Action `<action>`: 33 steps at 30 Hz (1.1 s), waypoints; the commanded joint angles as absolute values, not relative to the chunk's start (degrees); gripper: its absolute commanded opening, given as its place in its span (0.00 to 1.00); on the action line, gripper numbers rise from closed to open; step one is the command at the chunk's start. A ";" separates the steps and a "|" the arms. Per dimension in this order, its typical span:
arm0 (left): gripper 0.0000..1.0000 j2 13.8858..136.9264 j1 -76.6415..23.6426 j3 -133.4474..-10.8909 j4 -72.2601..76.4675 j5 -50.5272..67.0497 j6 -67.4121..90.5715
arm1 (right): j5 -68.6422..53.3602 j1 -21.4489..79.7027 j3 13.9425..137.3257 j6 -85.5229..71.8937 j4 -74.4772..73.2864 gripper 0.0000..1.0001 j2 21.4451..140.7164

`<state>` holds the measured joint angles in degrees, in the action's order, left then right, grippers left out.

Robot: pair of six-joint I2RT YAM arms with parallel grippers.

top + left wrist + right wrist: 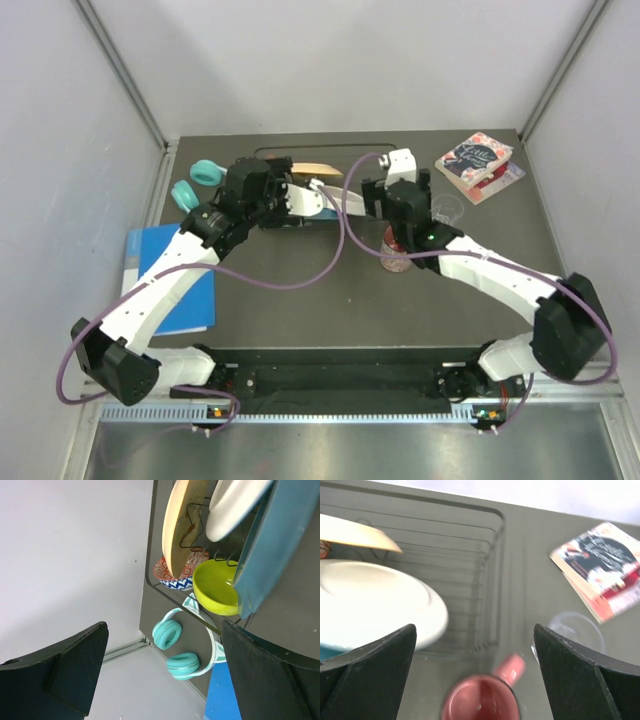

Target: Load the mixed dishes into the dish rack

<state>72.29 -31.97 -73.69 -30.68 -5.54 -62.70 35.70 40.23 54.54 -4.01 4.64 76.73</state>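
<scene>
Left fingers [75,667] spread wide near the yellow-green bowl [215,587] in the dish rack [475,575], right fingers [580,675] spread empty above the pink mug [480,705].

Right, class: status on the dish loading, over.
Left gripper, right gripper open, empty. Cream plate, white plate, teal plate, yellow-green bowl, patterned bowl in dish rack. Pink mug outside it, below right gripper. Nothing blocking mug.

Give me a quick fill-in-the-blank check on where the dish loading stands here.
Under the right gripper, outside the rack, stands a pink ____. The rack holds ____ plates. The left gripper and the right one are both ____. Missing: mug; three; open.
</scene>
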 commanded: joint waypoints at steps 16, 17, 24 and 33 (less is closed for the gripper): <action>0.99 75.50 -15.38 -79.72 -29.53 2.46 -49.13 | 4.23 37.54 60.55 26.82 3.88 1.00 76.72; 0.99 75.41 -15.21 -79.80 -29.53 2.81 -48.96 | 1.87 36.40 61.34 26.46 3.00 1.00 77.51; 0.99 77.51 -13.01 -82.61 -31.02 5.01 -42.82 | -2.90 35.77 67.58 25.84 -1.75 1.00 85.86; 0.99 78.93 -9.41 -81.83 -33.75 7.21 -38.67 | -6.24 35.07 67.59 26.10 -4.74 1.00 86.58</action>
<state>79.07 -10.46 -80.79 -33.54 5.21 -41.56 -3.09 36.01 64.95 25.52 -4.27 88.05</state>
